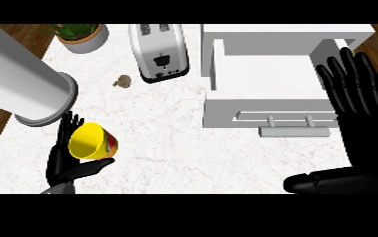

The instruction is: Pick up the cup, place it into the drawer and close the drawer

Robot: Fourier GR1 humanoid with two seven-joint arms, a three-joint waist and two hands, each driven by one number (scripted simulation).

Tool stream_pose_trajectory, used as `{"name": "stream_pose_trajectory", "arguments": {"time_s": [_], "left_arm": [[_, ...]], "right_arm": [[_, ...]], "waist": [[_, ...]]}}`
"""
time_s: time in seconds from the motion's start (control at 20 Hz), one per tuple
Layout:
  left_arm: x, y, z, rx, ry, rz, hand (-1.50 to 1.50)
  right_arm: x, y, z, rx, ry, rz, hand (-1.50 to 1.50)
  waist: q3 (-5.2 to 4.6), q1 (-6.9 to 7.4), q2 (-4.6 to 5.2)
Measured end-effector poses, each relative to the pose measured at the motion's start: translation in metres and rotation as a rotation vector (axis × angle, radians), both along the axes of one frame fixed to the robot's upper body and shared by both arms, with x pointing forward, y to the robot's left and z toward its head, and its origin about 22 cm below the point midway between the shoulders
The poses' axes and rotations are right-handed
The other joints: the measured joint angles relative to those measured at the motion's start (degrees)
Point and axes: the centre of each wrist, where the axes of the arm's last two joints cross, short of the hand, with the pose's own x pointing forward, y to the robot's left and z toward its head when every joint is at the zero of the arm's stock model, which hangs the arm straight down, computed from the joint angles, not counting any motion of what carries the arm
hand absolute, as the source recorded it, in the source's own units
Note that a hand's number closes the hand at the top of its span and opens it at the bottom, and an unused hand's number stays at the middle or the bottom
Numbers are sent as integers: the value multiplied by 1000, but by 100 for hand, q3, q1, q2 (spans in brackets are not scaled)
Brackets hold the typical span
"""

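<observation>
1. Cup: a small round yellow cup w/ a red-and-green patch on its side is sitting at approx 8 o'clock in the head view, w/ its open mouth facing the camera.
2. Left hand, black, is open beside the cup: fingers pointing up at its left, thumb coming across at the bottom right. The cup is standing, not yet held, on the white marble-look counter.
3. Open white box-shaped drawer is lying at approx 2 o'clock, well apart from the cup, its inside bare, w/ a flat front panel and a grey bar handle at approx 3-4 o'clock.
4. Right hand, black, is showing at 3 o'clock along the view's right edge, fingers straight and spread, pointing up, overlapping the drawer's right side; can't tell if it's touching. Thumb is lying low at approx 4-5 o'clock.
5. Silver two-slot toaster is standing at approx 11-12 o'clock, just left of the drawer.
6. Green plant in a grey round pot is sitting at approx 10-11 o'clock.
7. Large grey cylinder is slanting in at 9-10 o'clock, above the left hand.
8. Small brown object is lying on the counter btw. cylinder and toaster; can't tell what it is.
</observation>
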Motion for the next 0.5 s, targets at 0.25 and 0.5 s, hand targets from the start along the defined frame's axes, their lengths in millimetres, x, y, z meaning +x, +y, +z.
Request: {"name": "stream_pose_trajectory", "arguments": {"time_s": [0.25, 0.5], "left_arm": [[4, 2, -8, -42, -6, -15, -150], [3, -5, -15, -112, -9, -62, -150]], "right_arm": [[-1, 3, -1, 6, 1, 2, -150], [-2, 3, -1, 6, -2, 2, -150]], "waist": [[0, -10, 2], [-2, -17, 5]]}}
